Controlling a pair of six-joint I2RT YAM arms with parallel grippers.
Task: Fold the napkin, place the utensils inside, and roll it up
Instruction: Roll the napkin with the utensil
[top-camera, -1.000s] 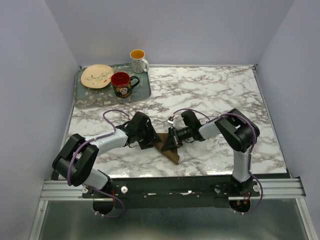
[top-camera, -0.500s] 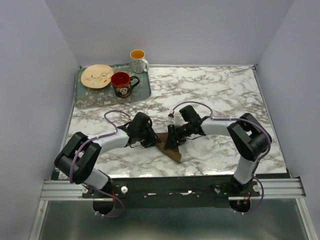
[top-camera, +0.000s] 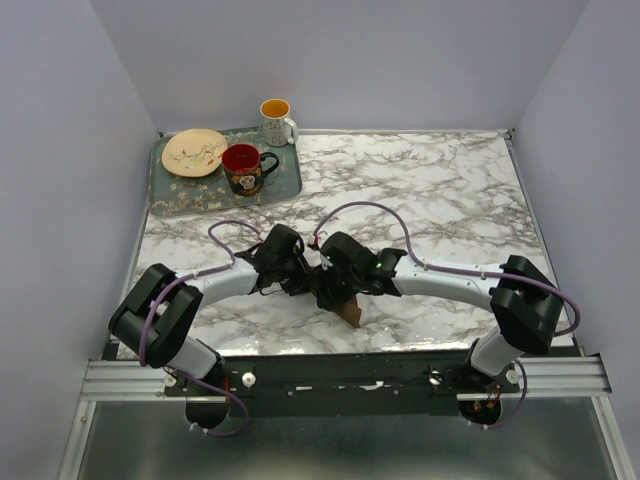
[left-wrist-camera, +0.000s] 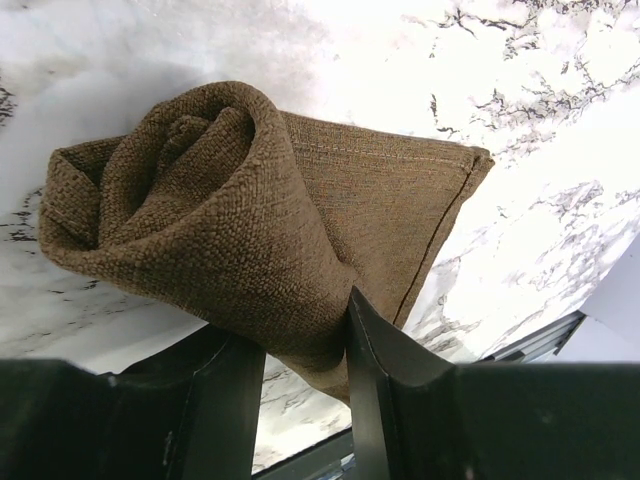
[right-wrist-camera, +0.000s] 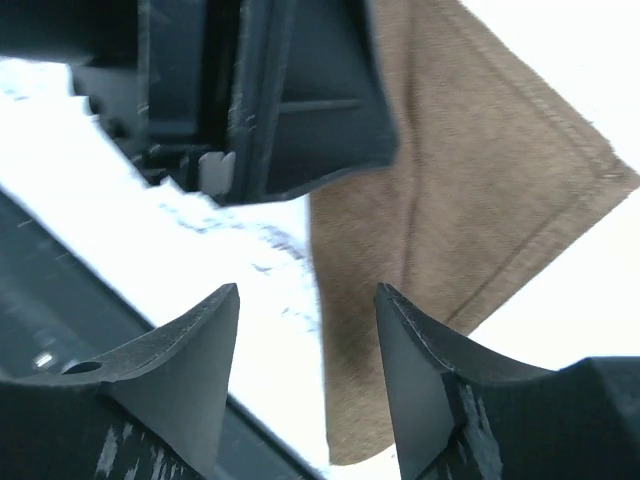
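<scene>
The dark brown napkin (left-wrist-camera: 230, 210) lies partly rolled on the marble table, its roll thick at one end and a flat pointed corner (right-wrist-camera: 480, 200) still spread out. My left gripper (left-wrist-camera: 305, 330) is shut on the napkin's rolled end, and one finger (left-wrist-camera: 390, 380) presses into the cloth. Right beside it, my right gripper (right-wrist-camera: 307, 292) hovers open over the edge of the flat corner with nothing between its fingers. From above, both grippers (top-camera: 300, 275) (top-camera: 326, 286) meet over the napkin (top-camera: 347, 310) near the table's front middle. The utensils are hidden.
A grey tray (top-camera: 170, 200) at the back left holds a patterned plate (top-camera: 194, 151) and a red mug (top-camera: 243, 168). A white mug (top-camera: 276, 120) stands at the tray's far corner. The left gripper's black body (right-wrist-camera: 280, 100) fills the upper left of the right wrist view.
My right arm has lifted a little and turned in place beside the left gripper and its jaws have opened. The left jaws have closed in on the roll.
</scene>
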